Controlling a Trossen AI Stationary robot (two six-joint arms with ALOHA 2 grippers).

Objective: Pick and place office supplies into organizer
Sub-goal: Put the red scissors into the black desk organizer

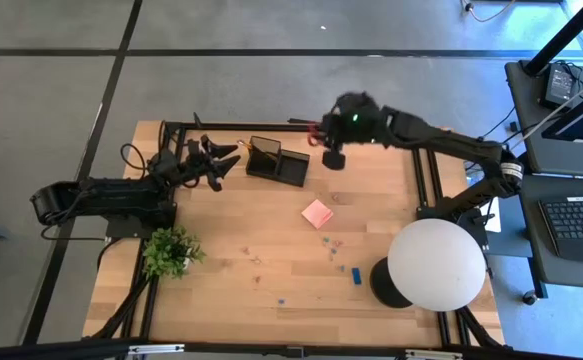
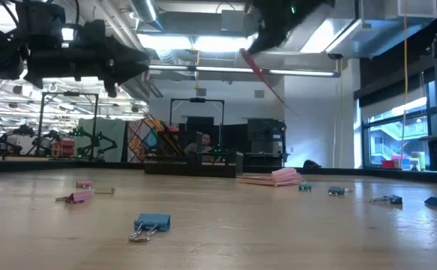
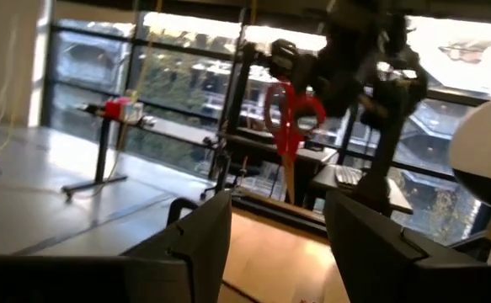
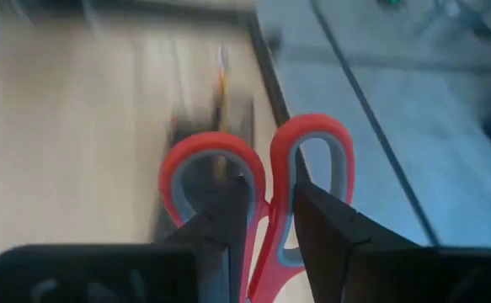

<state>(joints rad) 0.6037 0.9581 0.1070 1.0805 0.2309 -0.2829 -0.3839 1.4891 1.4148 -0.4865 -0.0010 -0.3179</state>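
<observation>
Right end effector [image 4: 266,240] clamped on scissors [image 4: 258,181] at the handles, blades hanging below; rigid, light, may swing. Left end effector [image 3: 274,244] apart, empty.

Robotics lab or workshop; wooden tabletop [image 1: 271,250] on a black metal frame [image 1: 426,190], grey floor; exposed ceiling ducts [image 2: 368,19]. Keyboard [image 1: 581,215] on side desk; more rigs behind.

Open tabletop mid-table, clutter at the edges

Bare wood lies between the organizer [image 1: 278,160] and potted plant [image 1: 170,251]; sticky-note pad [image 1: 317,213], scattered clips [image 1: 333,243] and globe lamp [image 1: 436,263] crowd the right side.
</observation>
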